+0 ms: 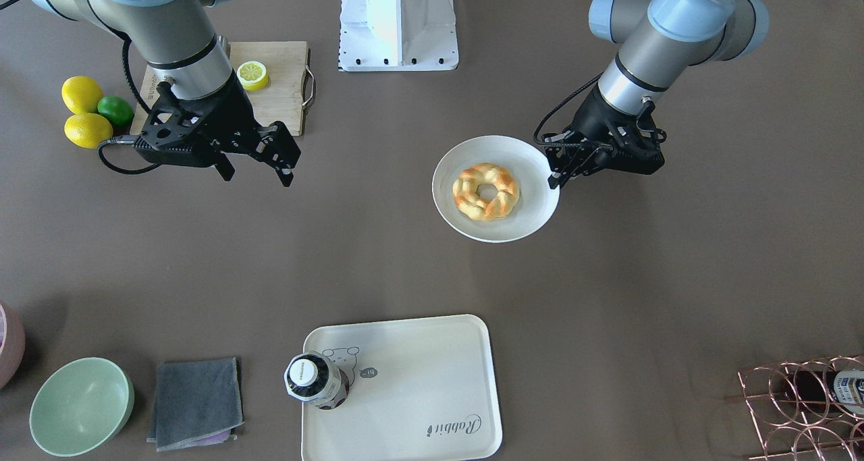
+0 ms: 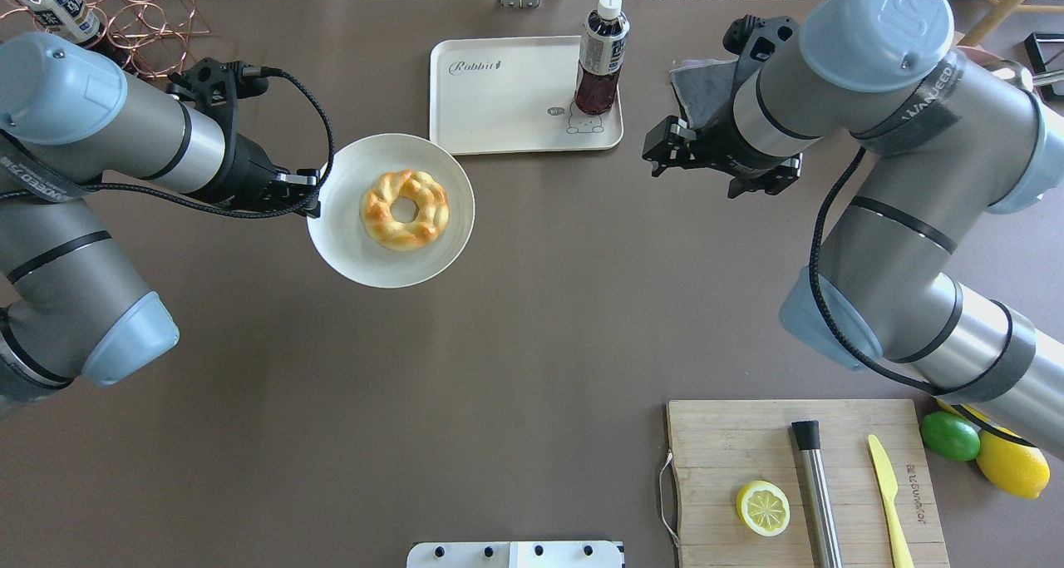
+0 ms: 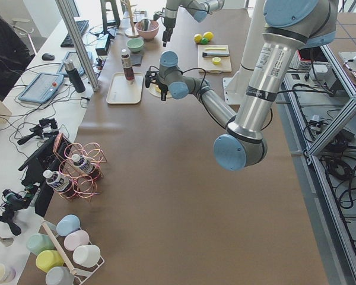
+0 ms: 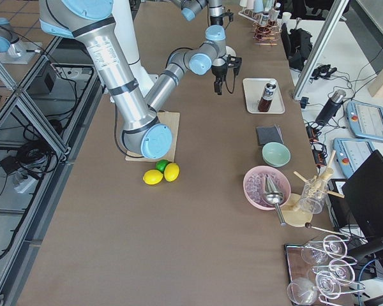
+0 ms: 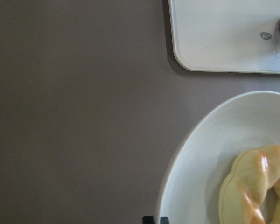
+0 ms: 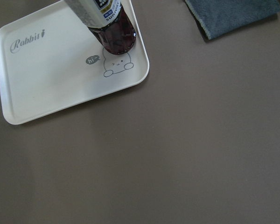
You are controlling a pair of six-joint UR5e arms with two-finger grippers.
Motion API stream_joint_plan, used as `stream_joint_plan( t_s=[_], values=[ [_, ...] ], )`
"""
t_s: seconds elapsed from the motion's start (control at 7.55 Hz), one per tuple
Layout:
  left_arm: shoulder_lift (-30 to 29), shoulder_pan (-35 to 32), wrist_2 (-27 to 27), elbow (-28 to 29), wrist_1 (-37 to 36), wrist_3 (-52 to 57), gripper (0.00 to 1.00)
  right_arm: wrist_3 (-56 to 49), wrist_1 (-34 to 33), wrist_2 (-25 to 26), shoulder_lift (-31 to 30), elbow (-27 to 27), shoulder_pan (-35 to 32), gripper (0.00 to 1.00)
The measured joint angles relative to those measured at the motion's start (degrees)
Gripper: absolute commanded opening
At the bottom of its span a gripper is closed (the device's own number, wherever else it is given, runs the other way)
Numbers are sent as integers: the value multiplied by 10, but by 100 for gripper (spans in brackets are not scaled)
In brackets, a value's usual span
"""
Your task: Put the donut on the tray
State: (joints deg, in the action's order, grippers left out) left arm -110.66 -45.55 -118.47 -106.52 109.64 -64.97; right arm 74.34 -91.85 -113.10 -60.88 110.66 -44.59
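The braided golden donut [image 1: 486,191] lies in the middle of a round white plate [image 1: 520,214]; it also shows in the overhead view [image 2: 405,209] and the left wrist view [image 5: 256,186]. My left gripper [image 1: 557,177] is shut on the plate's rim. The cream tray [image 1: 418,380] with "Rabbit" script sits beyond the plate at the table's far side, also seen from overhead [image 2: 507,102] and in the right wrist view [image 6: 56,79]. A dark drink bottle [image 1: 314,380] stands on the tray's bear-print corner. My right gripper [image 1: 258,177] is open and empty, hovering over bare table near the tray.
A wooden cutting board [image 2: 806,485] holds a lemon slice [image 2: 763,507], a steel bar and a yellow knife. Lemons and a lime [image 2: 950,436] lie beside it. A grey cloth [image 1: 196,403], green bowl [image 1: 81,407] and copper bottle rack [image 1: 803,407] line the far edge.
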Motion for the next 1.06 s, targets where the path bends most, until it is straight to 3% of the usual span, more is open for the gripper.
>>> stream_joint_plan(
  t_s=[0.53, 1.06],
  values=[
    [-7, -13, -16, 18, -3, 12, 0, -151, 0, -48, -92, 0, -88, 100],
    [-95, -41, -18, 117, -7, -21, 0, -283, -1, -56, -149, -31, -159, 100]
  ],
)
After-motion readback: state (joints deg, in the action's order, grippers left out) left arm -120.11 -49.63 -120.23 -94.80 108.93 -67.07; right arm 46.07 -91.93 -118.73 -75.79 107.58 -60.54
